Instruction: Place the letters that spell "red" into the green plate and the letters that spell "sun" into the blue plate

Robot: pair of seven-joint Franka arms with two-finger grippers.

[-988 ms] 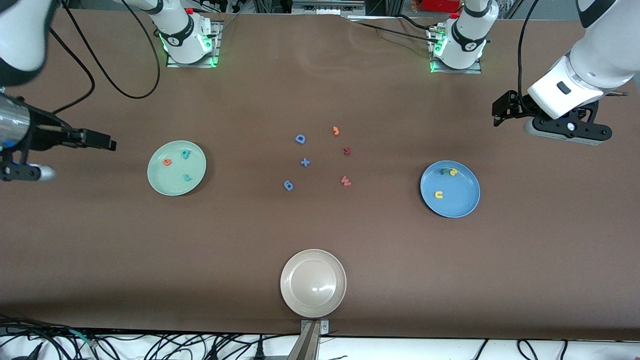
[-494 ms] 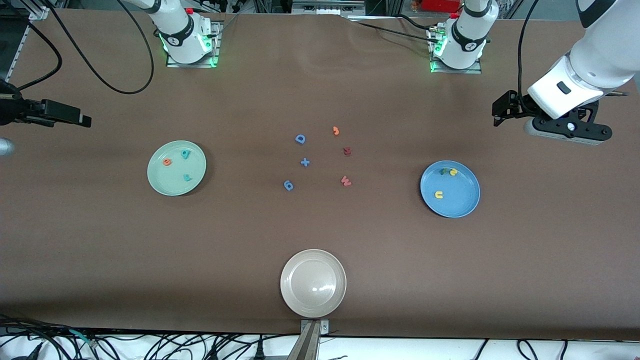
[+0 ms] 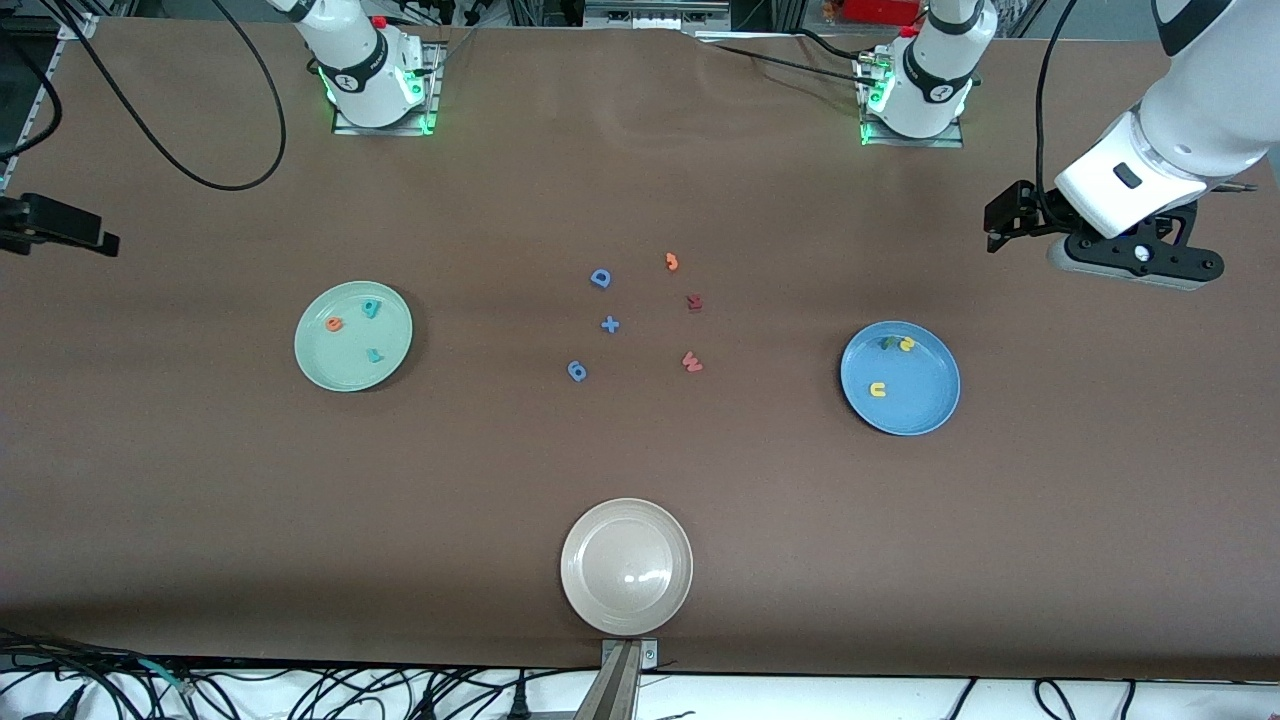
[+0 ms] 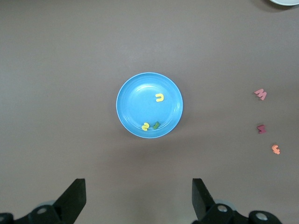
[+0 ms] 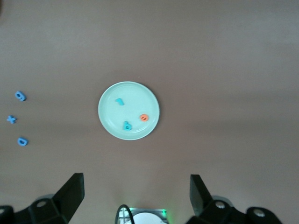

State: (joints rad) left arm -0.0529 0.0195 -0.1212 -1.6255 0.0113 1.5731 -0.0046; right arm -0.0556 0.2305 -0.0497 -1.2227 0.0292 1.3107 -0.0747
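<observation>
Six foam letters are sorted into two plates on a brown worktop (image 3: 640, 470), and the task looks complete. The green plate (image 3: 353, 375), toward the right arm's end, holds the orange "e" (image 3: 334, 323) at about ten o'clock on the plate, the teal "d" (image 3: 372, 308) at about one o'clock and the teal "r" (image 3: 374, 354) at about five o'clock. The blue plate (image 3: 905, 415), toward the left arm's end, holds the yellow "u" (image 3: 878, 390) near its middle, with the yellow "s" (image 3: 906, 344) and green "n" (image 3: 887, 343) touching at twelve o'clock. Between the plates lie leftover pieces: a blue "D" (image 3: 600, 278), a plus sign (image 3: 610, 324), a "6" (image 3: 577, 371), an orange "3" (image 3: 672, 262) and two red letters (image 3: 692, 332). A beige plate (image 3: 626, 520) sits empty, nearest the front camera. The left claw (image 4: 138, 198) hangs wide open and empty, high over the worktop by the blue plate; the right claw (image 5: 136, 195) hangs equally wide and empty by the green plate, likely parked clear with no pieces left to carry.
</observation>
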